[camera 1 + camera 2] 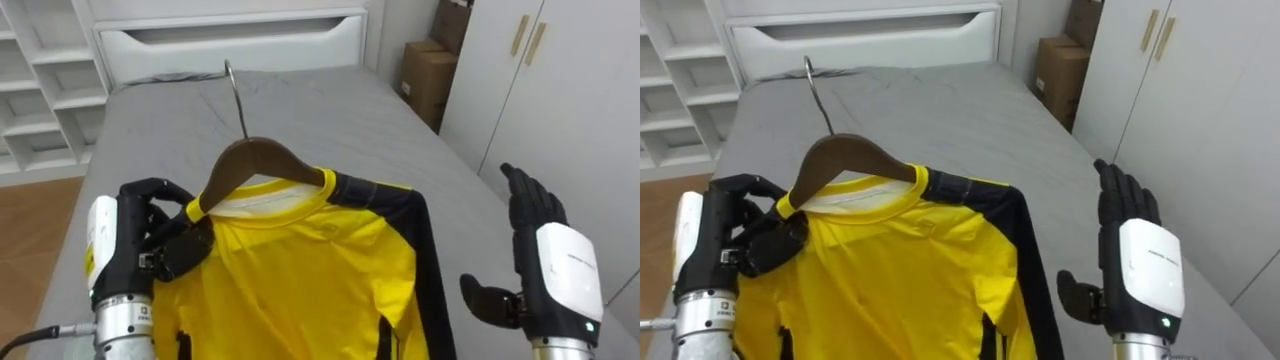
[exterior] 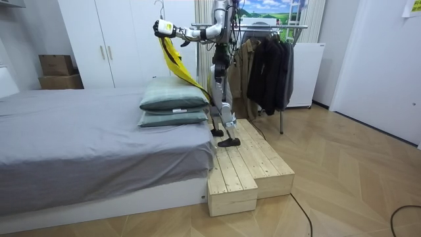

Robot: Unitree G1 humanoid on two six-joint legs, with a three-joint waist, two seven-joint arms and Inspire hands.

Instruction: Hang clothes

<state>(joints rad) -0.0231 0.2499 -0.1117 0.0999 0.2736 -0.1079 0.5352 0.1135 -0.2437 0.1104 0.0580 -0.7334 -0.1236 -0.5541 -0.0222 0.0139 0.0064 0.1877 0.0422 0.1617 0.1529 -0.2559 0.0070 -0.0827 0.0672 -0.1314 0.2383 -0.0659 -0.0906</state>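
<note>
Now, step: by the look of it, you are carrying the clothes toward hanging; the hook is not yet resting on any rail.
Shirt: the yellow shirt (image 1: 300, 275) is draping from the hanger (image 1: 255, 160), raised above the bed (image 1: 330, 105).
Left hand: your left hand (image 1: 150, 235) is curling round the hanger's end and the cloth there, above the bed.
Right hand: your right hand (image 1: 545, 250) is hovering spread and empty, over the bed's right side.
Doing it well: keep the hook upright and clear, and steady the shirt's free side with the spare hand while you are turning away from the bed.
Room view: it is showing the clothes rack (image 2: 276, 27) behind you, away from the bed, and the platform (image 2: 250, 164) beside the bed where you are standing.
Eye views: they are showing the grip itself.
</note>
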